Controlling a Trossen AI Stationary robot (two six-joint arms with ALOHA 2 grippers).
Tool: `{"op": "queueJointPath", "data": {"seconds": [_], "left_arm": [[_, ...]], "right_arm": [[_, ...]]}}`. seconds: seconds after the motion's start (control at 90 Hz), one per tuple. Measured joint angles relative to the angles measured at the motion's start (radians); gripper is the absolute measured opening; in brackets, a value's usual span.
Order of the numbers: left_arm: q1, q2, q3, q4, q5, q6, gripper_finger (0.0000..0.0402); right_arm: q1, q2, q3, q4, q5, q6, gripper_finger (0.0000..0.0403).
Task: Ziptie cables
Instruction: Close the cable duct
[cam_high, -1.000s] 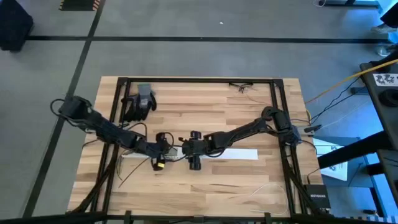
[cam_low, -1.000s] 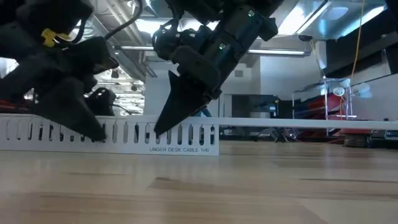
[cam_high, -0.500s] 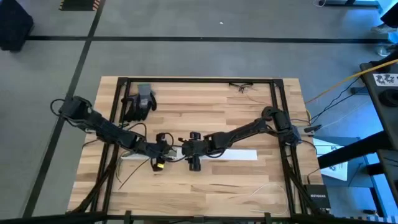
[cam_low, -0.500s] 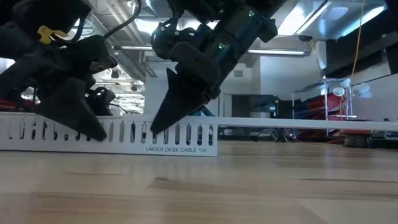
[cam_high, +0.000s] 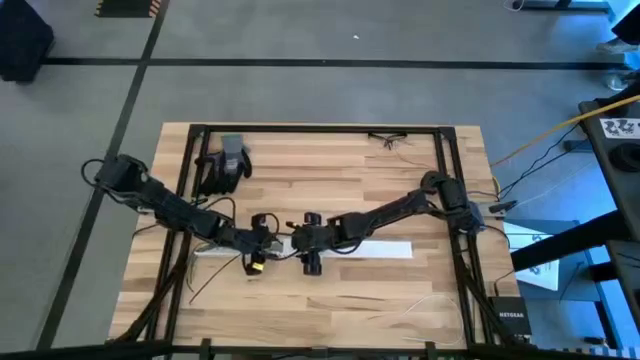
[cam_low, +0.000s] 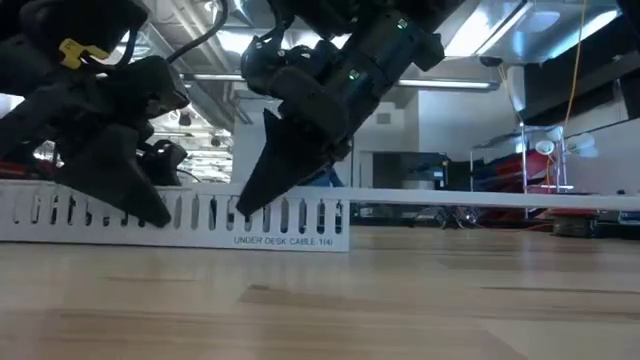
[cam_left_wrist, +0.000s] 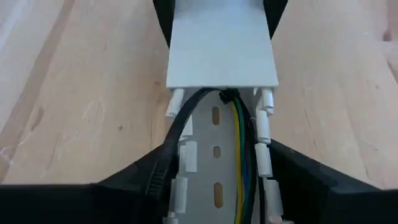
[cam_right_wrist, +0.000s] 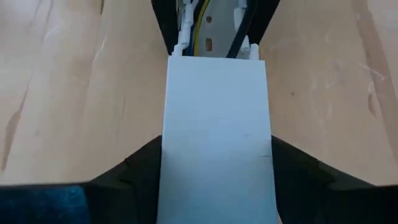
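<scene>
Wooden slats make up the table (cam_high: 330, 170), and near its middle lies a long white slotted cable duct (cam_high: 385, 248) running lengthwise between the two arms. We find the left gripper (cam_left_wrist: 214, 171) astride the open stretch of this duct, its dark fingers (cam_left_wrist: 143, 177) spread to either side of the slotted walls and touching or just beside them; we cannot confirm firm contact. The cables (cam_left_wrist: 239, 130), black, yellow and green, lie inside the channel and run under the flat white cover (cam_left_wrist: 221, 46). The right gripper (cam_right_wrist: 214, 165) straddles that cover from the opposite end, fingers (cam_right_wrist: 134, 171) spread on both sides of it, and the cables (cam_right_wrist: 239, 28) show again past the cover's far edge. In the low view both grippers come down onto the duct's slotted wall (cam_low: 190, 215). We judge the routing stage largely done: the bundle sits in the channel and the cover closes part of it. We see a zip tie fastened around the cables, so the binding itself appears done. A dark glove (cam_high: 225, 165) lies near the table's far left corner, and loose wires (cam_high: 395, 140) near the far right, well apart from the work.
</scene>
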Motion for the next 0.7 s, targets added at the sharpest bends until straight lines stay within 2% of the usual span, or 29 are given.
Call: {"op": "queueJointPath", "data": {"seconds": [0.278, 0.456, 0.7], "left_arm": [[0.003, 0.130, 0.016, 0.110, 0.003, 0.000, 0.0214], [0.020, 0.165, 0.016, 0.226, 0.020, 0.040, 0.0214], [0.055, 0.198, 0.030, 0.271, 0.032, 0.055, 0.0231]], "right_arm": [[-0.001, 0.012, -0.003, -0.017, -0.007, 0.003, 0.0229], [-0.001, 0.011, -0.003, -0.050, -0.021, 0.001, 0.0229], [-0.002, 0.001, 0.002, -0.133, 0.006, -0.025, 0.0229]]}}
